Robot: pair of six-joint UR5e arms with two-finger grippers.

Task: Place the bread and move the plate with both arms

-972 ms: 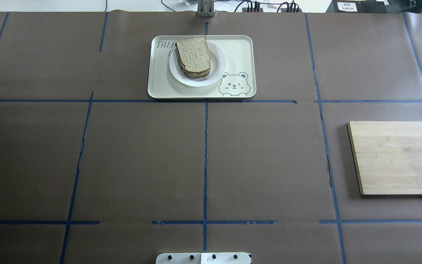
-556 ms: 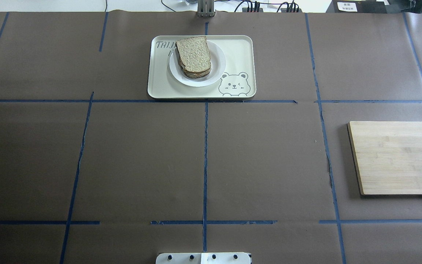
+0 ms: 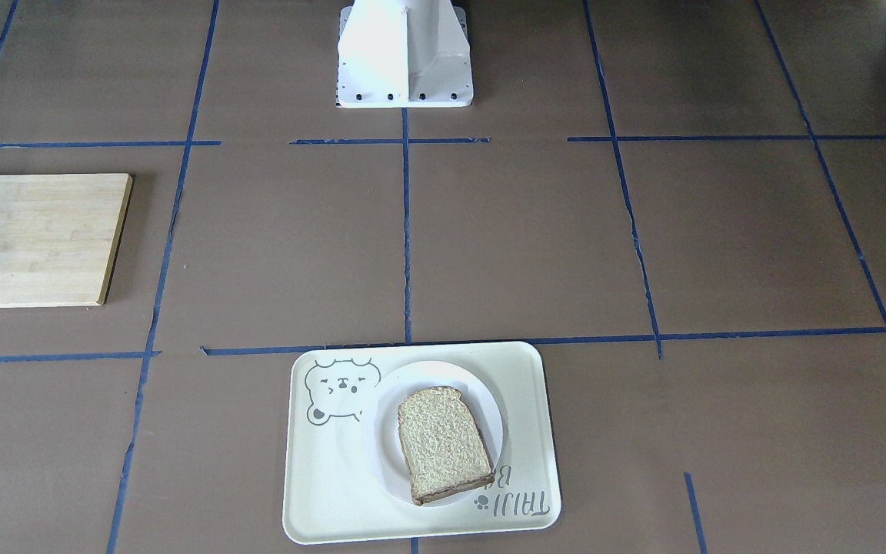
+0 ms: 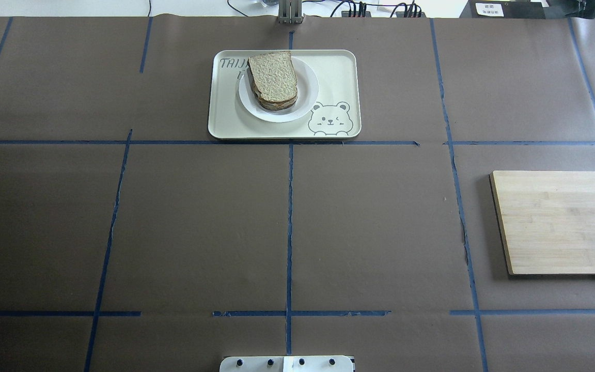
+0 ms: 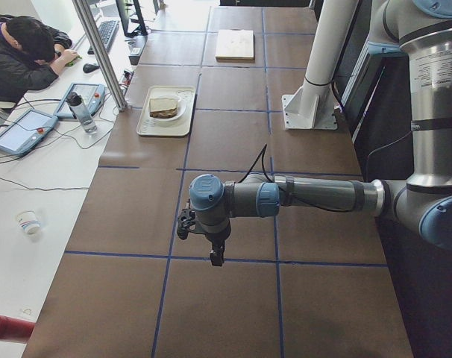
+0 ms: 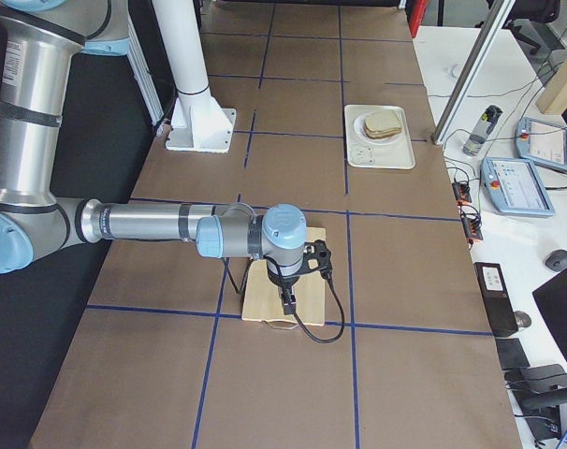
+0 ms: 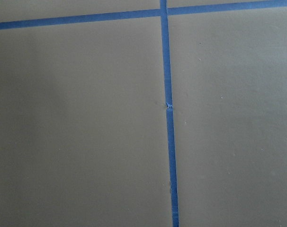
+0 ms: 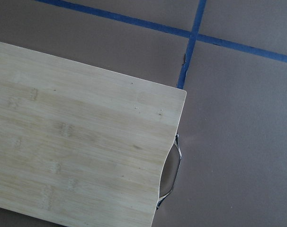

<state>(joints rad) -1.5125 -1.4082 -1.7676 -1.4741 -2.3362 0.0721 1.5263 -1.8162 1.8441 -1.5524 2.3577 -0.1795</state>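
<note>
The bread (image 4: 272,76) is a light-brown slice with a dark crust, lying on top of a stack with darker layers under it. The stack sits on the small white plate (image 4: 310,90), which rests on the cream bear tray (image 4: 339,72) at the table's far middle. Bread (image 3: 443,442) and plate (image 3: 491,408) also show in the front view. My left gripper (image 5: 215,256) hangs over bare table far to the left. My right gripper (image 6: 286,301) hangs above the wooden board. Both show only in the side views, so I cannot tell whether they are open or shut.
A bamboo cutting board (image 4: 561,222) with a metal handle (image 8: 171,175) lies on the table's right side. Blue tape lines divide the brown table cover. The white robot base (image 3: 404,54) stands at the near edge. An operator (image 5: 24,56) sits beyond the far edge.
</note>
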